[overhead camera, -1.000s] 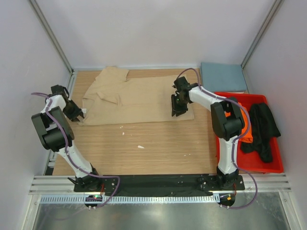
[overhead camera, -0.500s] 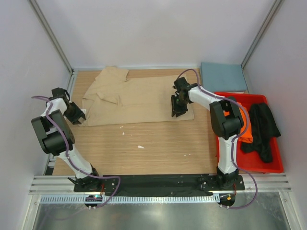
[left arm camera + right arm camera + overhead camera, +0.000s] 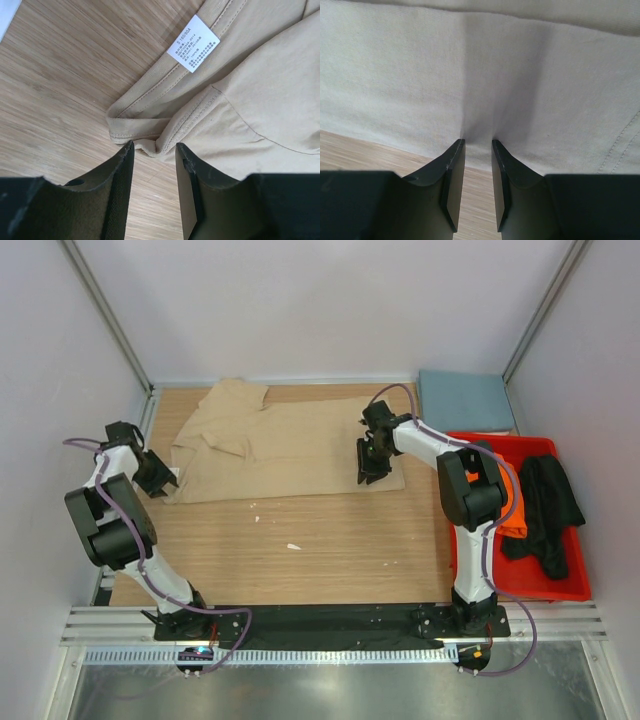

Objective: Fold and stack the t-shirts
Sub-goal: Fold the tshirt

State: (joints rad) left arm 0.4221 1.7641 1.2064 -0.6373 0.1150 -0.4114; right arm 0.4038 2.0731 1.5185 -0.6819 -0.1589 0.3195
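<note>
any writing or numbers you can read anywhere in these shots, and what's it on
"S 160/80A": top line of the white tag sewn to the tan shirt, left wrist view; the last few characters are not certain.
The smaller lines printed below it on the same tag: too small and blurred to read.
Top view and right wrist view: no text that can be read.

Four t-shirts [image 3: 290, 450], one bin [image 3: 530, 585], two arms [image 3: 110, 525]
</note>
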